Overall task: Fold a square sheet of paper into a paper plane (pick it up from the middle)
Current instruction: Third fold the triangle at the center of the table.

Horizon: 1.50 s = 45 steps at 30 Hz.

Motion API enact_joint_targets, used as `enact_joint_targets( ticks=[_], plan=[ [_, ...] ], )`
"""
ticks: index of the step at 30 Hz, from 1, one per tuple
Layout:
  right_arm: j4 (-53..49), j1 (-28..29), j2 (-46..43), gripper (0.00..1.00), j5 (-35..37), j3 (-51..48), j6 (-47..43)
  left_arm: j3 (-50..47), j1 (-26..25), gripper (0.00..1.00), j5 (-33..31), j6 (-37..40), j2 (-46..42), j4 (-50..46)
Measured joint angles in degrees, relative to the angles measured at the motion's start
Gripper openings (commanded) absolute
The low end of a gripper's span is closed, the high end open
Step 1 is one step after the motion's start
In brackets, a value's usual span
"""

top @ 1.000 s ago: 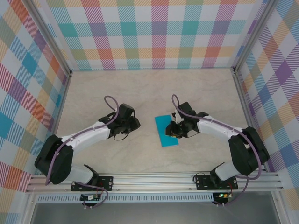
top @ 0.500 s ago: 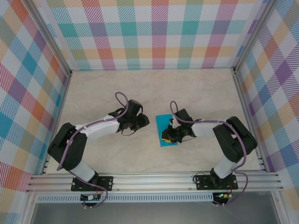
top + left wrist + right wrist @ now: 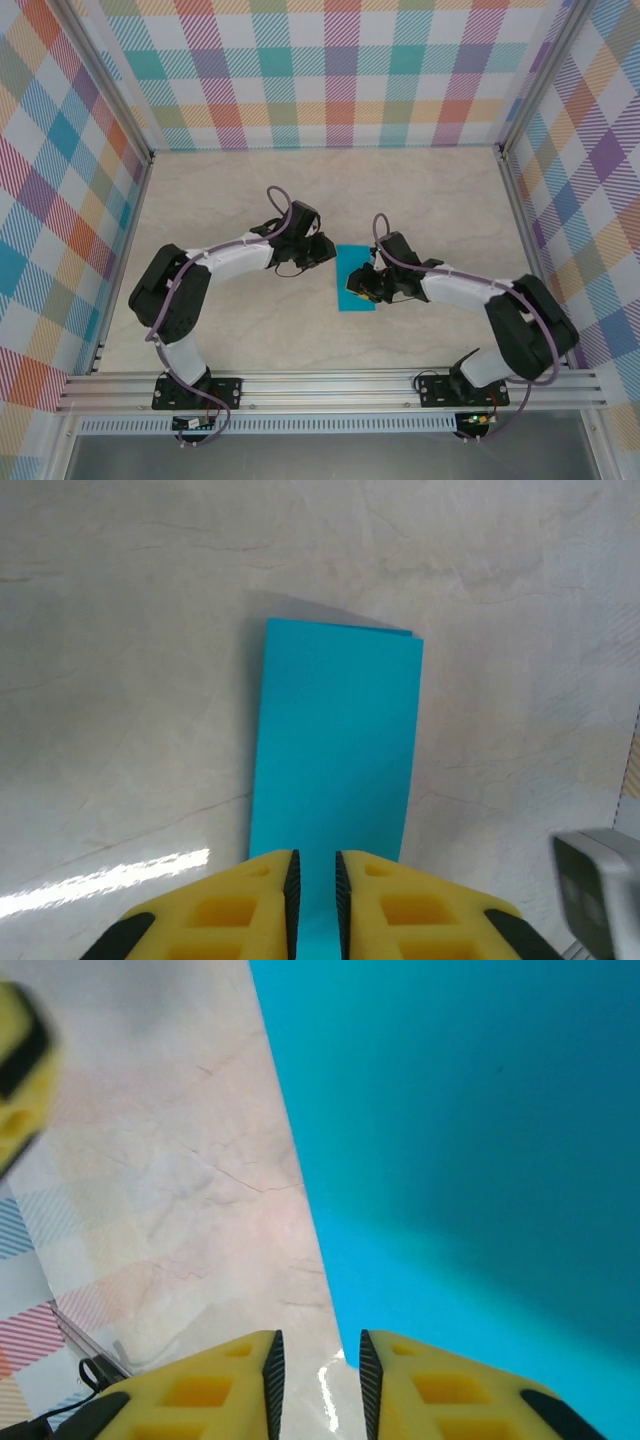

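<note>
Sheet of paper was found flat on the table, about midway between the near and far edges and slightly toward the right edge. It was seen as a narrow rectangle, so one centre fold was judged done. No dart shape was formed yet.

A thin shadow was noted along one short edge in the left wrist view, so the layers were judged not fully flat.

The left gripper was placed at the sheet's far-left corner. Its fingers were drawn to a thin slit with teal showing through. Whether the edge was pinched could not be told.

The right gripper was set over the sheet's near-right part. Its fingers were slightly parted across a long edge of the paper, with bare table seen between them and nothing held.

Step judged to be securing the folded sheet for a corner fold. Advice:
- One layer only should be caught by the left side, low and shallow at the corner.
- The sheet should be pinned by the right side near the crease so it isn't dragged.
- The corner should be brought to the centre crease before being pressed.
- Risks noted: both layers lifted together, or the sheet skating on the smooth table.
</note>
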Motion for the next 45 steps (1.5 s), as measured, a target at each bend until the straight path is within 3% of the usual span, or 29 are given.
enact_joint_targets(
  ticks=[4, 9, 31, 45],
  plan=[
    [-3.32, -4.52, -4.68, 0.36, 0.74, -0.20, -2.71, 3.28, -0.61, 0.15, 1.92, 0.79, 4.33, 0.39],
    [-5.79, -8.07, -3.76, 0.36, -0.04, -1.25, -5.03, 5.05, -1.31, 0.14, 3.43, 0.87, 8.83, 0.52],
    [-7.15, -8.76, 4.74, 0.42, -2.38, -0.74, -8.79, 6.71, -1.38, 0.11, 2.84, 3.65, 12.92, -1.60],
    [-5.40, -9.57, 5.84, 0.40, -6.21, -0.72, -9.07, 6.01, -1.38, 0.11, 2.86, 3.69, 12.90, -0.79]
  ],
)
